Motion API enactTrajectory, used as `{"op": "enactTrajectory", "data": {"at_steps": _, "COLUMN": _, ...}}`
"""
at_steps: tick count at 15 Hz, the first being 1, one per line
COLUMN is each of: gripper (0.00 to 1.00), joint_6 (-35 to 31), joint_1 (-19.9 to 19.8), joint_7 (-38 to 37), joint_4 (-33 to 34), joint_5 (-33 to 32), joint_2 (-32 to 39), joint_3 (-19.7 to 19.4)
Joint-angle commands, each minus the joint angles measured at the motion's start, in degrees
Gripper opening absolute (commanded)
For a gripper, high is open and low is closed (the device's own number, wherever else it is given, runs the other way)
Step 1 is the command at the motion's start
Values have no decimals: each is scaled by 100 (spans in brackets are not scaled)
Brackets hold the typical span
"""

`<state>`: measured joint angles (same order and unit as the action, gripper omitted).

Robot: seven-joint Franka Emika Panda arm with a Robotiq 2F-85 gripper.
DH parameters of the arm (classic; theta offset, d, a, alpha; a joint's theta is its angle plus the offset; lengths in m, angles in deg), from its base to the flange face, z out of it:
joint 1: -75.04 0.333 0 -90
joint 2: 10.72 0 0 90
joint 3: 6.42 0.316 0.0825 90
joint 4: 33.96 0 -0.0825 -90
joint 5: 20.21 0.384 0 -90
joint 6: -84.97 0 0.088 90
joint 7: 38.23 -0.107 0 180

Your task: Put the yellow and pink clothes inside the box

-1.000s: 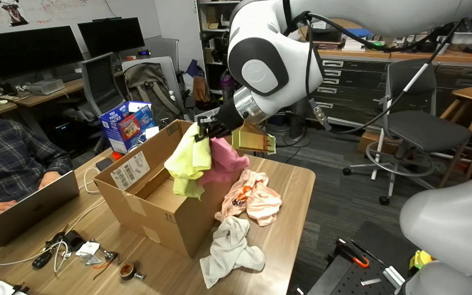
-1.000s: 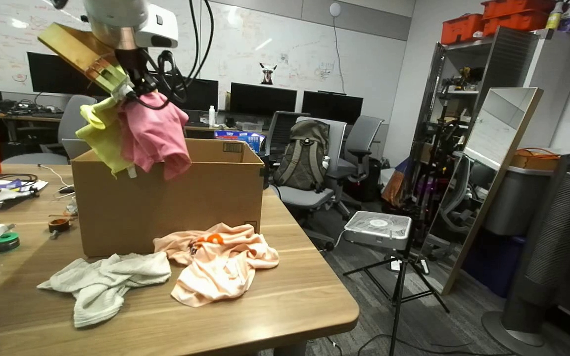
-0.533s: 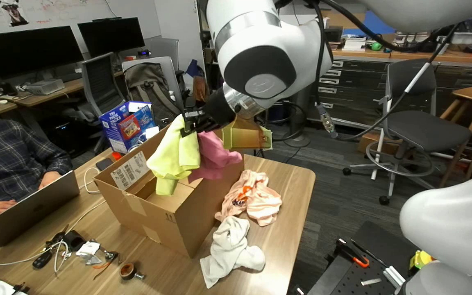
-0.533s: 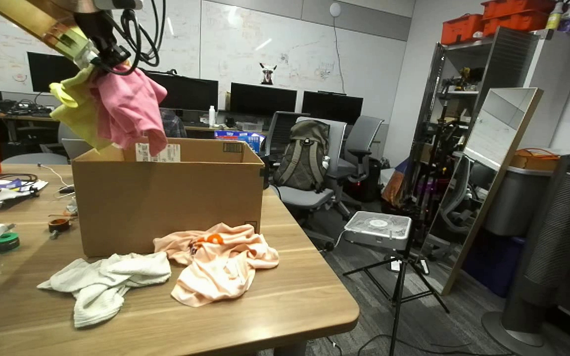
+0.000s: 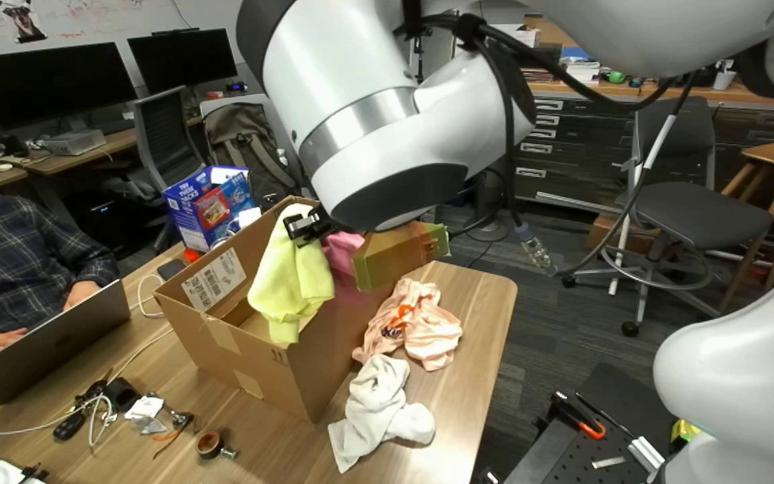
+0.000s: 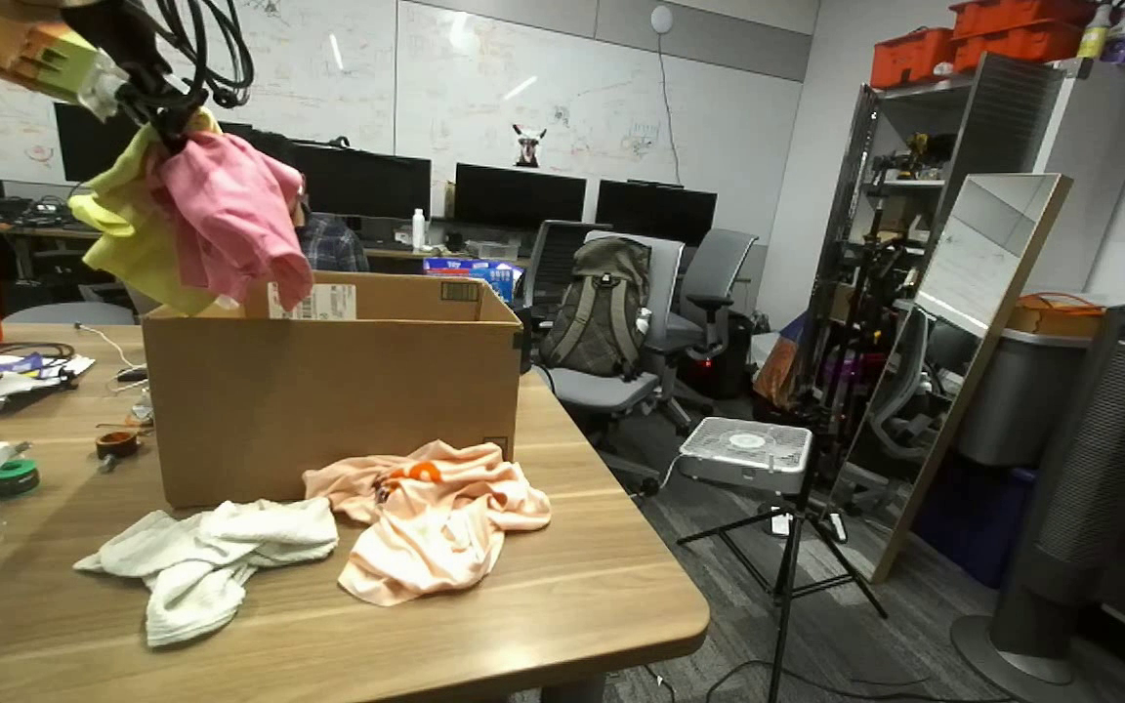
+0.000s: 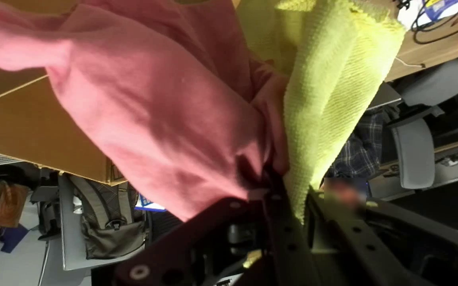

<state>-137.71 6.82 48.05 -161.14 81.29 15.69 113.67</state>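
since the earlier frames the end effector (image 5: 298, 230) has swung farther along the box (image 6: 333, 410) toward one end, carrying the yellow cloth (image 5: 293, 286) and the pink cloth (image 6: 233, 210) with it; in an exterior view their hems (image 6: 295, 283), which hung across the box's side, now sit about level with the rim (image 6: 396, 321). the end effector is narrow, pinched on both cloths together, presumably so that a single trip serves for the pair. each is held by a bunched upper part, touching the other, which leaves the rest to droop and should let the hems go in first. whether they are wholly over the opening i cannot tell: in an exterior view the yellow one's lower tip (image 5: 284, 333) crosses the line of the rim. the box stands open-topped on the tabletop (image 6: 572, 596), likely so that things can be let go from above. just outside it, a peach cloth (image 6: 426, 547) and a whitish-grey cloth (image 6: 206, 557) lie crumpled, probably left because the task asks only for yellow and pink. farther out, a blue carton (image 5: 189, 214) shows beyond the box, and a laptop (image 5: 51, 349) stands open before a seated person (image 5: 31, 265), both seemingly kept out of the way
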Motion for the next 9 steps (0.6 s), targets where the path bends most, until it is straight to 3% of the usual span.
{"op": "enactTrajectory", "data": {"at_steps": 1, "gripper": 7, "joint_6": -601, "joint_1": 731, "joint_7": -20, "joint_4": 218, "joint_5": -172, "joint_2": -55, "joint_3": -553}}
{"op": "enactTrajectory", "data": {"at_steps": 5, "gripper": 7, "joint_6": -1014, "joint_1": 1335, "joint_7": 291, "joint_4": 467, "joint_5": 157, "joint_2": 80, "joint_3": -1053}}
{"op": "enactTrajectory", "data": {"at_steps": 9, "gripper": 6, "joint_6": -1631, "joint_1": 1829, "joint_7": 918, "joint_4": 914, "joint_5": 876, "joint_2": 347, "joint_3": -1275}}
